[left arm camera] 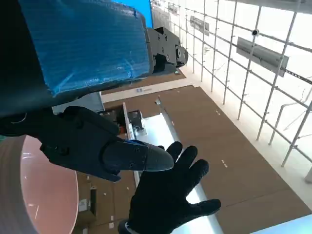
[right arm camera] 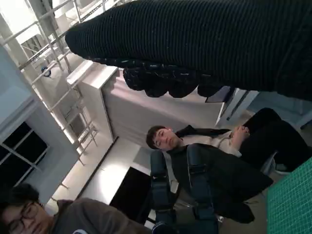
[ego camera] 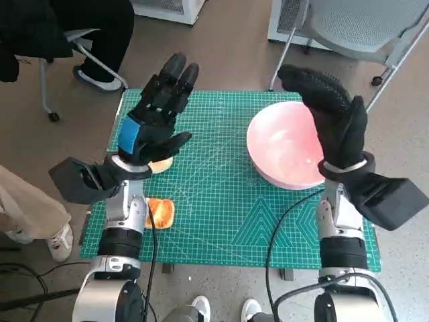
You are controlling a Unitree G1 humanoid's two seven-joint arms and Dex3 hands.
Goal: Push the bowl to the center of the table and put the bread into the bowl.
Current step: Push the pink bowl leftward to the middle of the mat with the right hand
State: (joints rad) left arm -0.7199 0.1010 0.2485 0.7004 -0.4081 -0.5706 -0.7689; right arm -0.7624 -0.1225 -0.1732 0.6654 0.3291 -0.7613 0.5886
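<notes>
In the head view, the green gridded cutting mat (ego camera: 221, 201) covers the small table, and the round pale pink bowl (ego camera: 285, 144) sits on its right half, its far rim near the mat's far edge and its right side partly hidden by the right hand in the black knitted glove (ego camera: 335, 121); being round, the bowl has no long axis, and its opening faces up. A broad stretch of bare mat lies between the bowl and the left side. The flat orange-brown slice of bread (ego camera: 161, 212) lies close to the mat's near left corner, partly hidden behind the left forearm, so its long axis cannot be told; a second pale tan piece (ego camera: 161, 165) peeks out under the left hand with blue tape (ego camera: 155, 114). Both hands are raised above the mat with fingers extended and spread, holding nothing. 2 chairs and a seated person's leg (ego camera: 27, 201) ring the table's far and left edges. In the left wrist view, the taped hand's black fingers (left arm camera: 122, 153) are splayed and empty, the gloved hand spreads open beyond them, and the bowl's pink curve shows at one side. In the right wrist view, the glove's curled-over fingertips (right arm camera: 161, 80) grip nothing; 2 people (right arm camera: 204, 161) sit beyond, and a corner of green mat shows.
</notes>
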